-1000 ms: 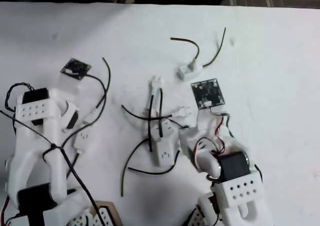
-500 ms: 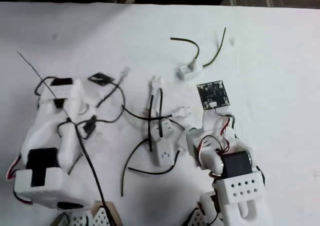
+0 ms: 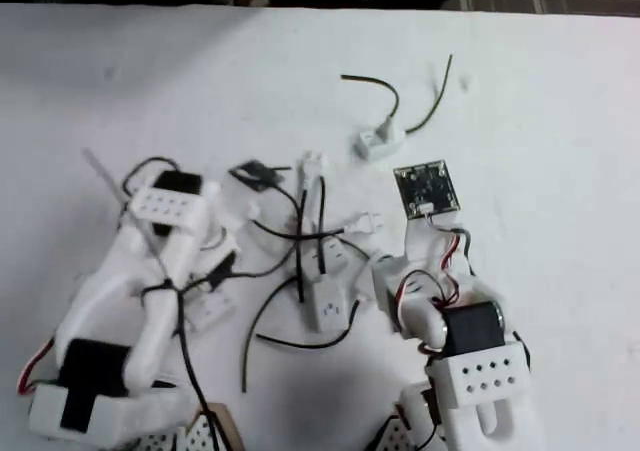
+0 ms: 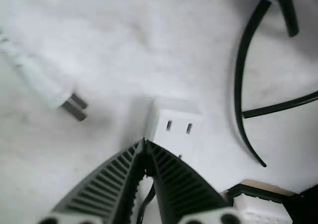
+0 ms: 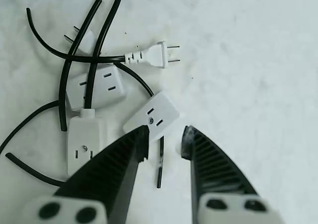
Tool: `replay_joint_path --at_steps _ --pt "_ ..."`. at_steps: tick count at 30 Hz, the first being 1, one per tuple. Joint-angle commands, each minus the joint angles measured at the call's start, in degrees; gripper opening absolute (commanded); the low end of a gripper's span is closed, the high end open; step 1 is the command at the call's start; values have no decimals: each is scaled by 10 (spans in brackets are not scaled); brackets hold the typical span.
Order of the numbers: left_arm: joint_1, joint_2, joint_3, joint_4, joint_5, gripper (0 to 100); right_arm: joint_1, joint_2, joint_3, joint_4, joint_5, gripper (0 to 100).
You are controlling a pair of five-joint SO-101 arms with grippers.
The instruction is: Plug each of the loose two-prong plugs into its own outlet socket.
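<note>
My left gripper (image 4: 147, 145) is shut, its tip resting against the edge of a white outlet socket (image 4: 176, 128) lying slots up. A loose white two-prong plug (image 4: 55, 96) lies apart from it. From above, that gripper (image 3: 222, 271) sits left of the cord tangle, with its socket (image 3: 205, 309) just below. My right gripper (image 5: 164, 137) stands open over the table, one finger beside a small white socket (image 5: 151, 114). A white plug (image 5: 149, 56) on a black cord lies beyond it, near two more sockets (image 5: 97, 87) (image 5: 84, 139).
Black cords (image 3: 300, 241) cross in the middle of the table around a white socket (image 3: 330, 306). Another socket (image 3: 378, 141) with cord stubs lies farther back. The right arm's body (image 3: 465, 356) fills the lower right. The back and right of the table are bare white cloth.
The left arm has swung from the far left toward the cord tangle, and the socket beside it has shifted right. The right arm has barely moved.
</note>
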Motion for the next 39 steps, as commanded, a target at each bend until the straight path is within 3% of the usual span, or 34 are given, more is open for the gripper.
replay_joint_path --at_steps 1,8,13,23,27,30,39 --pt "-60 -84 -20 35 -6 24 2 -7 -4 4 4 115" --pt "-213 -230 -23 58 -64 24 -89 -5 -9 -20 -2 115" --pt "-311 -295 39 14 -65 24 -180 2 -20 -68 -18 112" --pt "-343 -376 265 -172 -59 24 -279 290 -200 -54 -71 118" --pt "-385 -402 314 -230 -51 24 -327 414 -296 -57 -105 194" --pt "-412 -415 327 -246 -19 24 -356 509 -375 -58 -126 245" --pt "-436 -421 331 -246 -16 24 -374 768 -575 -131 -201 248"
